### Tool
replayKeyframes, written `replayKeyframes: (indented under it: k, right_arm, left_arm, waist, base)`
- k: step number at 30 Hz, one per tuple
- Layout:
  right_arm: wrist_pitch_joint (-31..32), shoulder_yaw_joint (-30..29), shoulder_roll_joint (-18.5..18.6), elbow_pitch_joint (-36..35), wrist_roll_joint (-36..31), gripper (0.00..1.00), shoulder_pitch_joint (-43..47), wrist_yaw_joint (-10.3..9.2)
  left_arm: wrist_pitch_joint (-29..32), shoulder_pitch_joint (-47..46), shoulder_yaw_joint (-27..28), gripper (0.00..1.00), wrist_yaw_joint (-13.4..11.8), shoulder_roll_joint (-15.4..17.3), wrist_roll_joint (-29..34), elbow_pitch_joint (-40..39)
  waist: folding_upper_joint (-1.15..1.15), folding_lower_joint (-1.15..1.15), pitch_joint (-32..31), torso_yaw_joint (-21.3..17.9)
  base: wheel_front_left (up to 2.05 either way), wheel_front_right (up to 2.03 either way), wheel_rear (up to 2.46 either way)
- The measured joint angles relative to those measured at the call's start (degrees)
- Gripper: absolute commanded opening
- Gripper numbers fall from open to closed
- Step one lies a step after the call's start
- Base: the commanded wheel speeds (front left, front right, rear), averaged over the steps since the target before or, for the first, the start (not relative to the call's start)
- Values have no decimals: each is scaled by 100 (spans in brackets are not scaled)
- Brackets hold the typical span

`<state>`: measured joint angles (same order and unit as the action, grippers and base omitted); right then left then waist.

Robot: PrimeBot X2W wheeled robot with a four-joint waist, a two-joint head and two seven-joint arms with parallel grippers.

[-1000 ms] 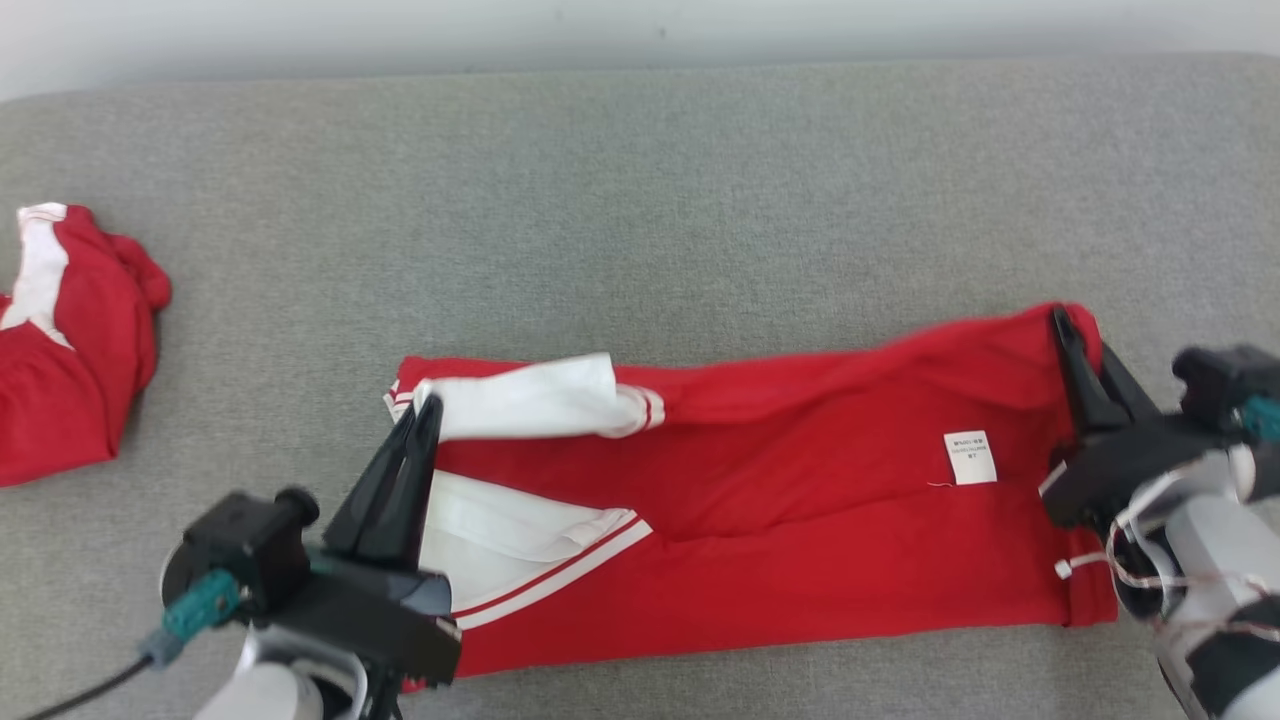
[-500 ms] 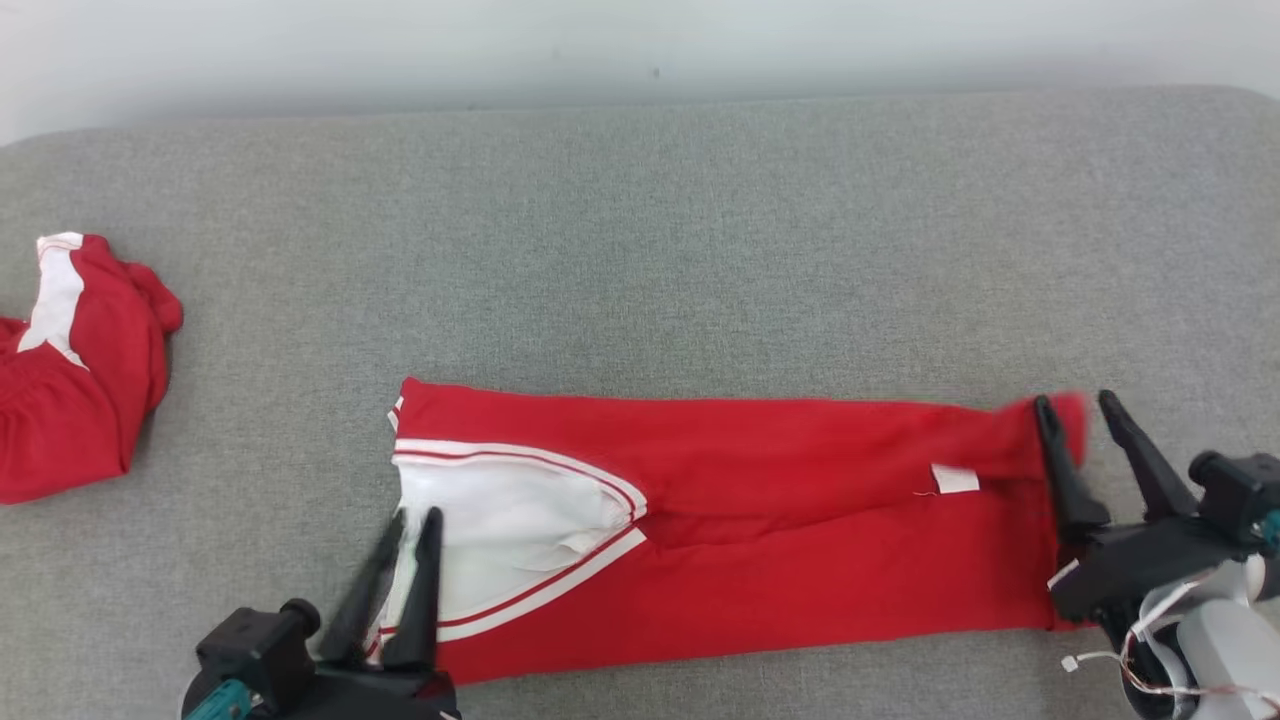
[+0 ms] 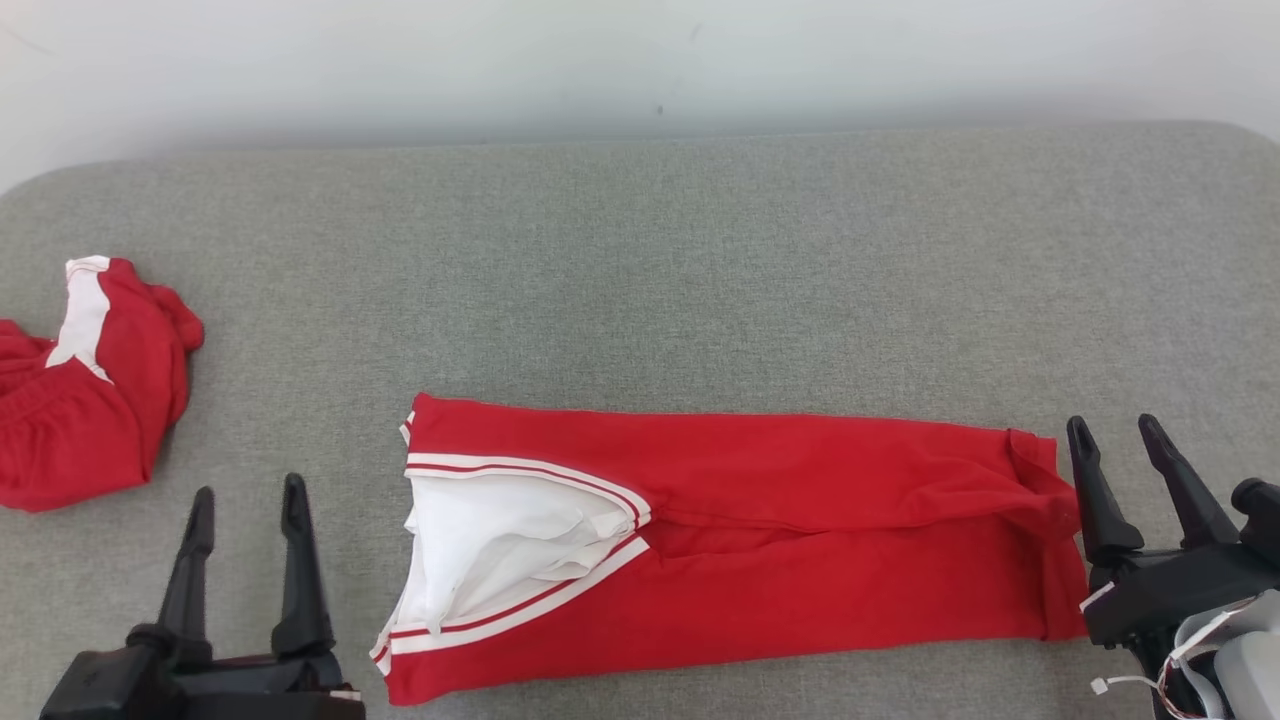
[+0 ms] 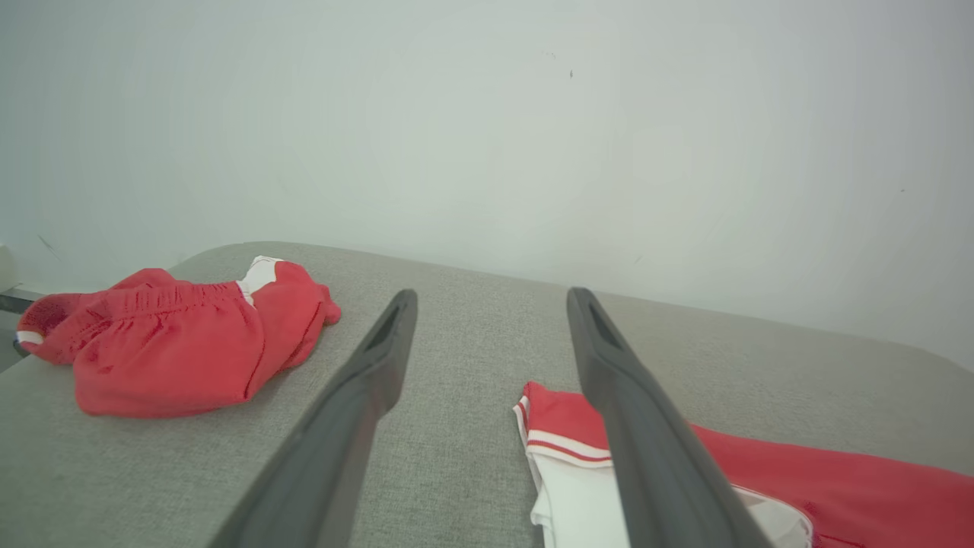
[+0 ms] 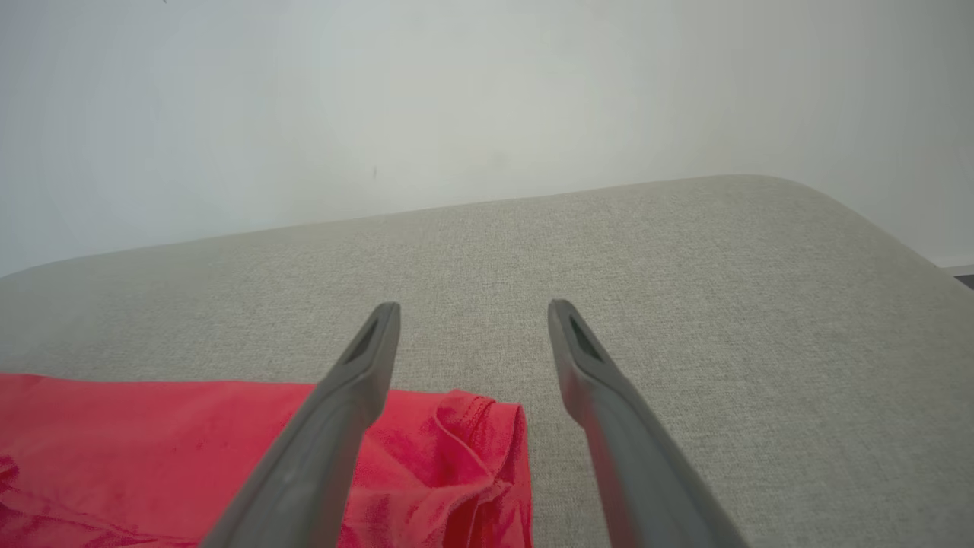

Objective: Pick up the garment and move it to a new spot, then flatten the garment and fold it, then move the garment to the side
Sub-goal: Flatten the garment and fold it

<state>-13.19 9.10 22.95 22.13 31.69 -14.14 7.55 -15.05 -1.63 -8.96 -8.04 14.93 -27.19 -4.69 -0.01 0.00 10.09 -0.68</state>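
- The tabletop (image 3: pixel 640 280), covered in grey fabric, ends at the far side against a pale wall (image 3: pixel 600 60). Its far left and far right corners are rounded.
- The widest open stretch is the far half, a bare band of grey running from left to right between the wall and the garment's far edge.
- The garment (image 3: pixel 800 540) lies flat on the near half as a long red strip folded lengthwise, slightly right of centre. Its left end shows a white panel edged with red and white stripes, and its right end is a rumpled red hem.
- A narrow strip of bare grey shows between the garment's near edge and the bottom of the head view.
- The left end effector (image 3: pixel 248 492) stands open and grips nothing. It is over bare grey, near the garment's left end but apart from it.
- The right end effector (image 3: pixel 1112 424) is also spread open and empty. Its left finger sits just beside the rumpled hem, and I cannot tell if it touches. In the right wrist view that finger crosses over the red corner (image 5: pixel 456 449), while the other lies over bare grey.
- A second red garment (image 3: pixel 90 420) with a white stripe lies crumpled at the far left edge, well apart from the folded one. It takes up that side, with a bare gap between it and the left end effector.
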Motion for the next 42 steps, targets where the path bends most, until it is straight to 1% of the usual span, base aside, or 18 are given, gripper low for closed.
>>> replayKeyframes:
  k: [4, 8, 10, 15, 17, 23, 24, 25, 29, 32, 36, 42]
  right_arm:
    - [281, -114, -94, 261, -29, 100, -20, 0]
    - [690, -202, -234, 593, -86, 100, -34, 0]
    - [818, -221, -303, 730, -102, 100, -50, 0]
    - [1071, -230, -417, 1104, -127, 100, -133, 0]
    - [1127, -229, -435, 1202, -130, 100, -153, 0]
    - [1319, -174, -522, 1696, -147, 100, -272, 0]
    - [1350, -138, -530, 1762, -146, 28, -303, 0]
    - [1359, -113, -536, 1798, -144, 0, -332, 0]
    - [1238, -57, -553, 1933, -63, 0, -414, 0]
    - [1107, -125, -410, 2033, -35, 0, -477, 0]
    - [975, -416, -8, 2207, 57, 0, -558, 0]
    - [969, -739, 684, 2392, 77, 0, -575, 0]
  left_arm:
    - [0, 121, 357, 100, 229, -234, 393, 114]
    - [0, 175, 579, 100, 457, -482, 658, 287]
    - [0, 219, 659, 100, 554, -557, 806, 383]
    - [0, 258, 851, 100, 736, -761, 1105, 569]
    - [0, 259, 889, 100, 764, -795, 1143, 606]
    - [0, 268, 1034, 100, 958, -957, 1365, 786]
    - [0, 269, 1049, 100, 965, -975, 1399, 810]
    - [0, 270, 1071, 100, 995, -991, 1448, 832]
    - [0, 283, 1167, 100, 1055, -1043, 1549, 876]
    - [0, 311, 1216, 100, 1081, -1073, 1650, 904]
    - [0, 378, 1278, 100, 1110, -1101, 1716, 932]
    - [0, 401, 1326, 100, 1140, -1139, 1766, 935]
  waist:
    - [0, 0, -57, 45]
    - [0, 0, -97, 96]
    - [0, 0, -107, 119]
    - [1, 1, -131, 173]
    - [1, 1, -138, 181]
    - [1, 0, -203, 245]
    - [1, 0, -216, 253]
    - [1, 0, -230, 259]
    - [1, 0, -292, 252]
    - [1, 0, -344, 221]
    - [1, 0, -420, 161]
    - [1, 0, -524, 67]
  base:
    - [0, 0, 0]
    - [0, 0, 0]
    - [0, 0, 0]
    - [0, 0, 0]
    - [0, 0, 0]
    - [0, 0, 0]
    - [0, 0, 0]
    - [0, 0, 0]
    - [0, 0, 0]
    - [0, 0, 0]
    - [0, 0, 0]
    - [0, 0, 0]
